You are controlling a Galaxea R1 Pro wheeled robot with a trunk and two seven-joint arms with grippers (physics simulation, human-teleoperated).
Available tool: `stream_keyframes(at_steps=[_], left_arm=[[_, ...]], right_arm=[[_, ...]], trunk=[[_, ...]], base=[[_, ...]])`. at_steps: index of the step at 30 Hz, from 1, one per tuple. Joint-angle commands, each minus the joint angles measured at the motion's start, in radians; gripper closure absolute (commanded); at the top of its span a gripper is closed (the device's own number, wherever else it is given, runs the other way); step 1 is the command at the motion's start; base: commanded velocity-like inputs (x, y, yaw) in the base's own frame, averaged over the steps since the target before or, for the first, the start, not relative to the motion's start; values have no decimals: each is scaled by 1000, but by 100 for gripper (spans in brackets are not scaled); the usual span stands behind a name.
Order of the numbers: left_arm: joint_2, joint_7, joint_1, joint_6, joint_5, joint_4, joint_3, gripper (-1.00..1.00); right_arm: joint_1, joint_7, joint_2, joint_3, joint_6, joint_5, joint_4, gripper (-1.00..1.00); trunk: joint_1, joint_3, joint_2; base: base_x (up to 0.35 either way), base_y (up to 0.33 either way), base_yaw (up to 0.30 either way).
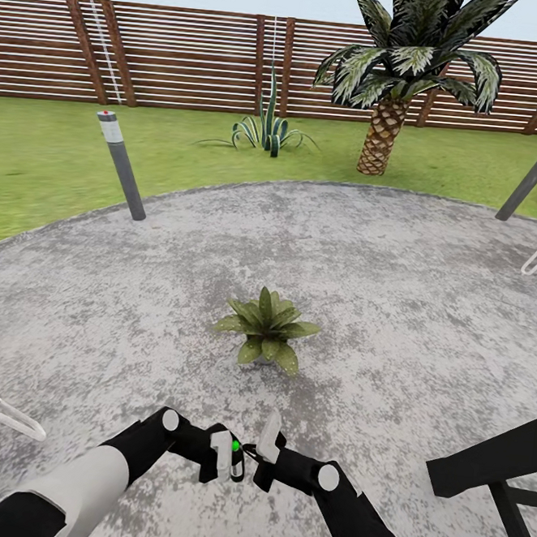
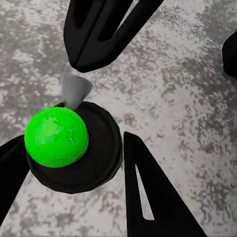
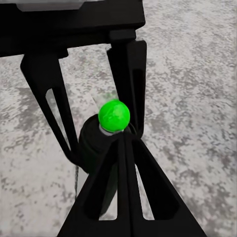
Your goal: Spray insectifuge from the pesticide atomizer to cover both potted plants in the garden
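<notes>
I have the atomizer [image 1: 237, 459] low in the middle of the head frame, a small dark bottle with a green ball on top. My left pincer [image 1: 221, 457] grips it; the left wrist camera shows its fingers [image 2: 148, 192] pressed to the bottle's cap [image 2: 94, 153]. My right pincer [image 1: 267, 452] sits just beside it; from the right wrist camera its fingers [image 3: 123, 187] look drawn together. One potted plant [image 1: 267, 327] stands mid-frame on the gravel patio [image 1: 396, 296]; fence [image 1: 181, 57] and palm [image 1: 400, 68] behind.
</notes>
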Motion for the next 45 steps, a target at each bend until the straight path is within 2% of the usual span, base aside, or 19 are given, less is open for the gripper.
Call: stream_keyframes(at_steps=[1, 19, 27, 34, 36, 40, 45], left_arm=[[-1, -1, 0, -5, -8, -1, 1, 100], [-5, -1, 0, -5, -6, -1, 1, 100], [-17, -1, 0, -5, -6, -1, 2, 100], [-11, -1, -1, -4, -12, -2, 0, 100], [-3, -1, -1, -4, -15, -1, -3, 100], [33, -2, -1, -2, -18, 13, -4, 100], [103, -3, 1, -2, -16, 18, -5, 100]], right_arm=[[0, 0, 0, -2, -6, 10, -1, 100], [0, 0, 0, -2, -6, 10, -1, 100], [0, 0, -1, -2, -6, 10, -1, 100], [0, -1, -1, -2, -6, 10, -1, 100], [0, -1, -1, -2, -6, 11, -1, 100], [0, 0, -2, -2, -6, 11, 0, 100], [0, -1, -4, -2, -6, 11, 1, 100]], trunk=[[0, -1, 0], [0, -1, 0], [0, -1, 0], [0, -1, 0], [0, -1, 0], [0, -1, 0], [0, -1, 0]], base=[[0, 0, 0], [0, 0, 0], [0, 0, 0], [0, 0, 0], [0, 0, 0], [0, 0, 0], [0, 0, 0]])
